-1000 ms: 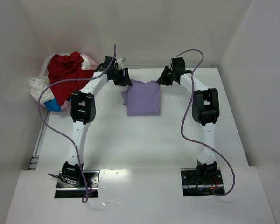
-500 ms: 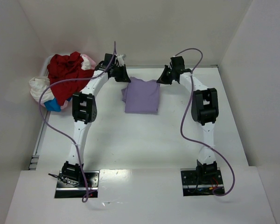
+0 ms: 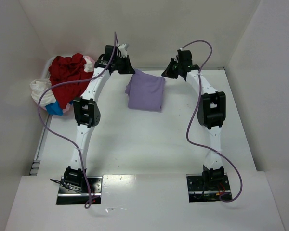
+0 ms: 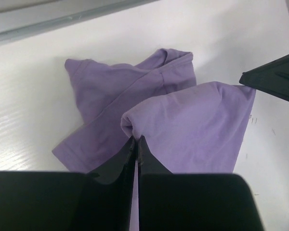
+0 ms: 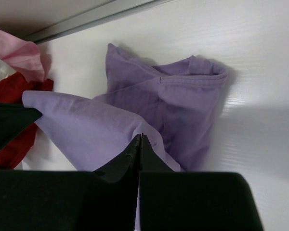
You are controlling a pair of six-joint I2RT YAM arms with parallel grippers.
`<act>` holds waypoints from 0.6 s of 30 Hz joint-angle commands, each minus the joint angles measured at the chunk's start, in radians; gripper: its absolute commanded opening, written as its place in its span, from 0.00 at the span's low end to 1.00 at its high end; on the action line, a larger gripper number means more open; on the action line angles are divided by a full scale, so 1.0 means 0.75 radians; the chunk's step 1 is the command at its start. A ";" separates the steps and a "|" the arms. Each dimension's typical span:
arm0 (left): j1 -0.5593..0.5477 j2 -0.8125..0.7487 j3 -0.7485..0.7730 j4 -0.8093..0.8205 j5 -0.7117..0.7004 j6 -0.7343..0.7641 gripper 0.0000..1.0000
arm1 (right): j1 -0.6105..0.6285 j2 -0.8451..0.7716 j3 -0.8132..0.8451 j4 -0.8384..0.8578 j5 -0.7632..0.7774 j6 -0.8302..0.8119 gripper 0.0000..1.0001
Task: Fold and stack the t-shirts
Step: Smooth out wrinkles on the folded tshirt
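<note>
Just past the middle of the desk point(image 3: 149, 144), I am watching the lavender t-shirt point(image 3: 147, 92) lying partly folded, its near part resting on the surface and its far edge lifting off it. At that far edge, my left claw point(image 4: 136, 139) is pinching the shirt's left corner, fingers pressed almost together on the cloth. My right claw point(image 5: 140, 137) is pinching the right corner the same way. Farther off, at the far left, the red t-shirt point(image 3: 67, 77) is lying bunched in a heap. The white t-shirt point(image 3: 38, 89) is touching its left side and the pale pink t-shirt point(image 3: 90, 61) is peeking out behind.
</note>
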 commanded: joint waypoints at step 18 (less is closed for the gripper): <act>0.000 0.268 0.465 0.032 -0.043 -0.079 0.20 | -0.043 0.167 0.343 0.003 0.074 -0.012 0.00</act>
